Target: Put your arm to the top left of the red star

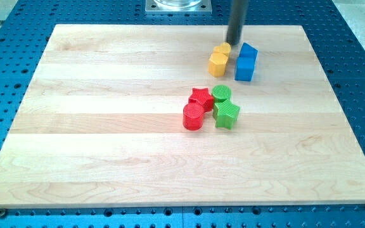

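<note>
The red star lies near the middle of the wooden board. A red cylinder touches it at the lower left. A green cylinder sits at its right and a green star at its lower right. My tip is at the view's top, up and right of the red star, just above two yellow blocks and left of the top of a blue block.
The board rests on a blue perforated table. A metal mount shows at the view's top edge.
</note>
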